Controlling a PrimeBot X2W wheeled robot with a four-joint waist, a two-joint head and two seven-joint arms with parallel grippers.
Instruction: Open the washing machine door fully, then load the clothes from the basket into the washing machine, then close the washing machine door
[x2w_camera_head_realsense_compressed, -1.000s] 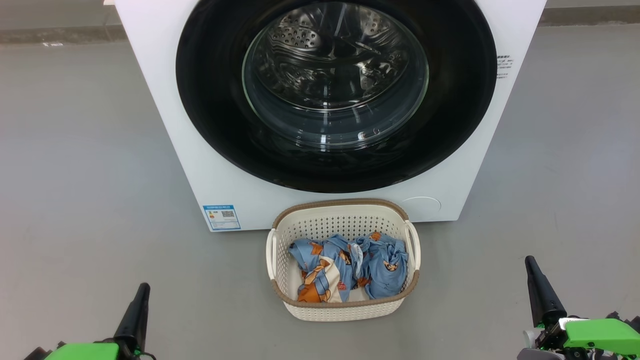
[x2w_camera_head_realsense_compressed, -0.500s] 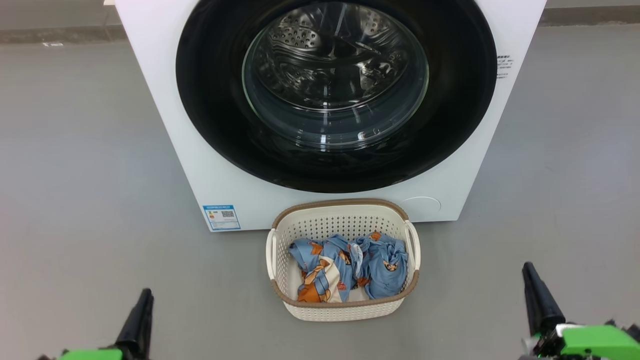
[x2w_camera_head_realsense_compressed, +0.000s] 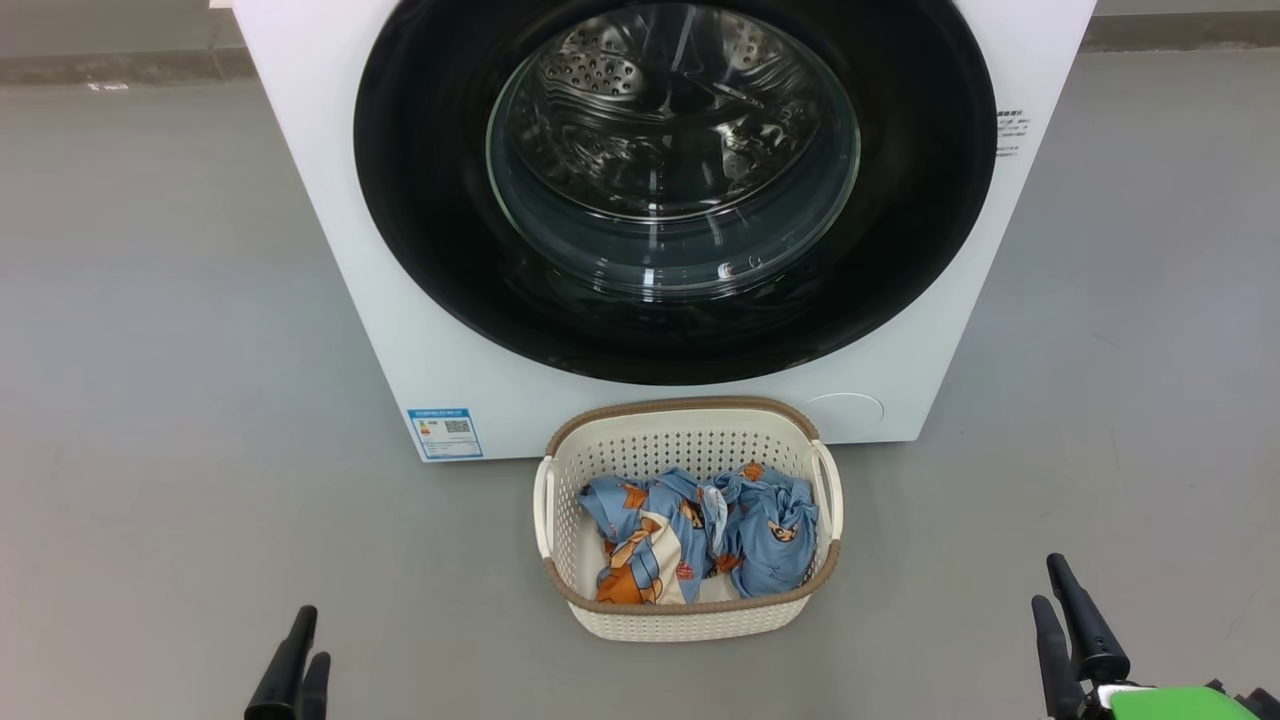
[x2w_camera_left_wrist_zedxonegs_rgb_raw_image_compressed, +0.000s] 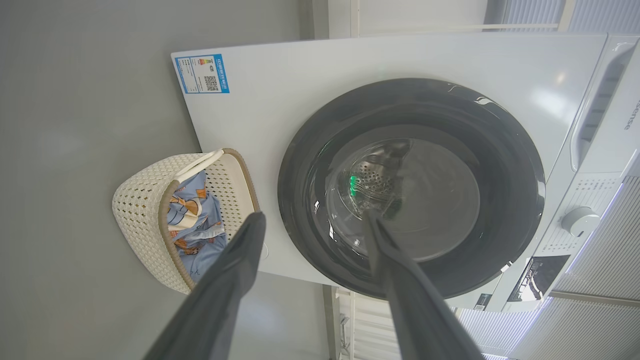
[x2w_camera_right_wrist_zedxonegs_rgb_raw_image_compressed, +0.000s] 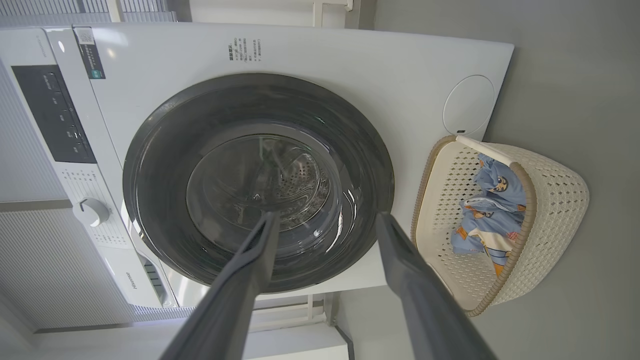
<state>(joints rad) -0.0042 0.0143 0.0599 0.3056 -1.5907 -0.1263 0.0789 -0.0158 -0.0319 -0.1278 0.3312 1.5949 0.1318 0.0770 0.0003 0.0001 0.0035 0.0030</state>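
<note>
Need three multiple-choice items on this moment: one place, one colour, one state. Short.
1. Where is the basket?
A) On the floor in front of the washing machine
B) On top of the washing machine
C) Inside the washing machine

2. What colour is the rim of the washing machine door?
A) White
B) Glossy black
C) Red

3. What state is the left gripper in?
A) Shut on the basket's handle
B) Open, holding nothing
C) Shut, empty

Answers:
1 A: it stands on the grey floor just below the door.
2 B: a wide black ring surrounds the door's clear centre.
3 B: the left wrist view shows its fingers apart with nothing between them.
</note>
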